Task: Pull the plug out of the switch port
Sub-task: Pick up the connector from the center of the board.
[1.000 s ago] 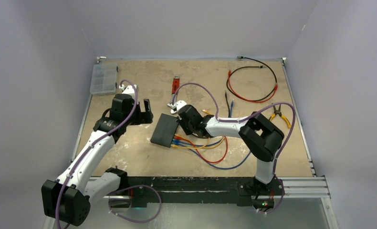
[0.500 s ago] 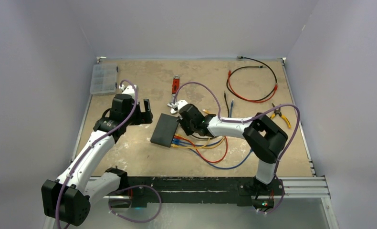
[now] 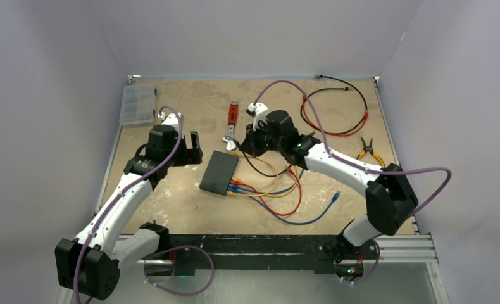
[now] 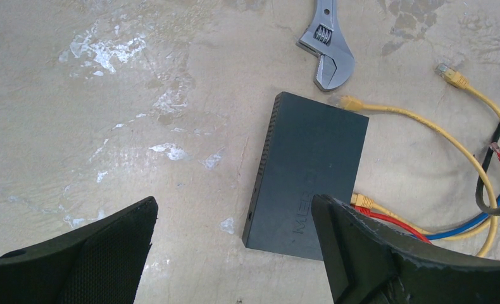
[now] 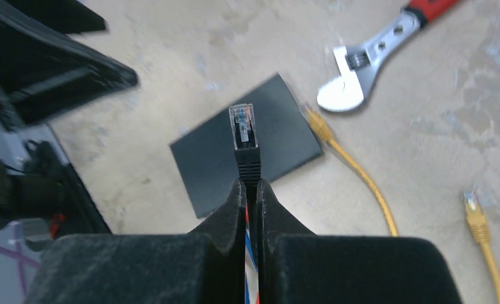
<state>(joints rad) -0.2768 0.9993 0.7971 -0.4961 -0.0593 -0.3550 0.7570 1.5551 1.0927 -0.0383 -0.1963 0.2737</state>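
The switch (image 3: pixel 219 172) is a flat black box lying mid-table; it also shows in the left wrist view (image 4: pixel 311 174) and the right wrist view (image 5: pixel 203 164). Yellow, red and blue plugs (image 3: pixel 235 187) sit in its right long edge, also seen in the left wrist view (image 4: pixel 361 202). My right gripper (image 3: pixel 247 147) is shut on a black plug (image 5: pixel 243 130) with a clear tip, held in the air above the switch's far end, clear of it; its fingertips (image 5: pixel 250 183) pinch the plug's boot. My left gripper (image 3: pixel 192 147) is open and empty, left of the switch, jaws wide (image 4: pixel 233 209).
An adjustable wrench (image 3: pixel 230 123) lies just beyond the switch. A loose yellow plug (image 4: pixel 349 101) rests at the switch's far edge. Cables loop right of the switch (image 3: pixel 285 196). A clear compartment box (image 3: pixel 137 104) sits far left, pliers (image 3: pixel 369 152) and coiled cables (image 3: pixel 333 111) to the right.
My right gripper has lifted away from the switch's far end, carrying the black plug. The right arm has stretched out. The left arm has not moved.
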